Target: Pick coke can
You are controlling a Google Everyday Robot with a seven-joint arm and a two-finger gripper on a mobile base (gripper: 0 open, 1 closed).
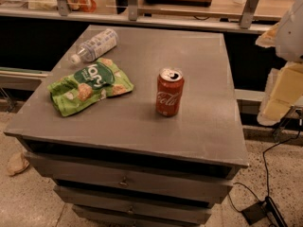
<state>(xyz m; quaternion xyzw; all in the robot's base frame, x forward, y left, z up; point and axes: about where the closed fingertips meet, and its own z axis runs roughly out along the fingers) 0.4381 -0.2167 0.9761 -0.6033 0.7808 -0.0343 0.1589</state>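
The coke can is a small red can with white script and a silver top. It stands upright a little right of the middle of the grey cabinet top. My gripper shows as pale cream parts under the white arm shell at the right edge of the view. It hangs beyond the cabinet's right side, well to the right of the can and apart from it. It holds nothing that I can see.
A green snack bag lies on the left of the cabinet top. A clear plastic water bottle lies on its side at the back left. A counter with metal legs runs behind. Cables lie on the floor at the right.
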